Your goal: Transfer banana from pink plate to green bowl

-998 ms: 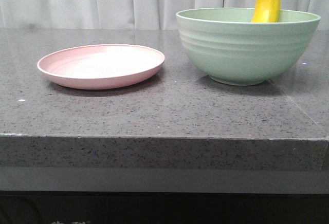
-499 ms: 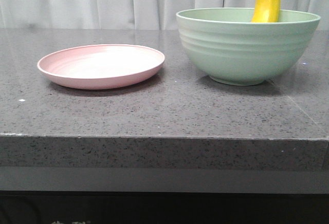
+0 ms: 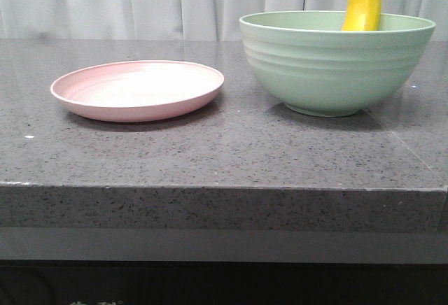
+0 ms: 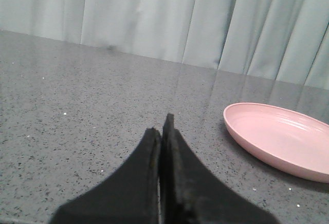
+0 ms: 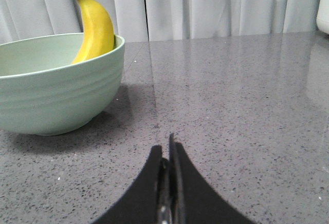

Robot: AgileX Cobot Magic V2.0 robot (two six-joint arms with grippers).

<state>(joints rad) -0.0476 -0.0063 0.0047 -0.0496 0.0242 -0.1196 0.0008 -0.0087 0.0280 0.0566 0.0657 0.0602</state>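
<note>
The yellow banana [image 3: 362, 1] stands nearly upright inside the pale green bowl [image 3: 334, 64], leaning on its far right rim; it also shows in the right wrist view [image 5: 95, 26] in the bowl [image 5: 56, 93]. The pink plate [image 3: 138, 89] lies empty on the counter to the left; its edge shows in the left wrist view [image 4: 280, 137]. My left gripper [image 4: 160, 129] is shut and empty, low over the counter beside the plate. My right gripper [image 5: 165, 149] is shut and empty, low over the counter beside the bowl. Neither gripper shows in the front view.
The grey speckled stone counter [image 3: 224, 151] ends in a front edge. White curtains [image 3: 175, 1] hang behind. A white object [image 5: 324, 8] stands at the edge of the right wrist view.
</note>
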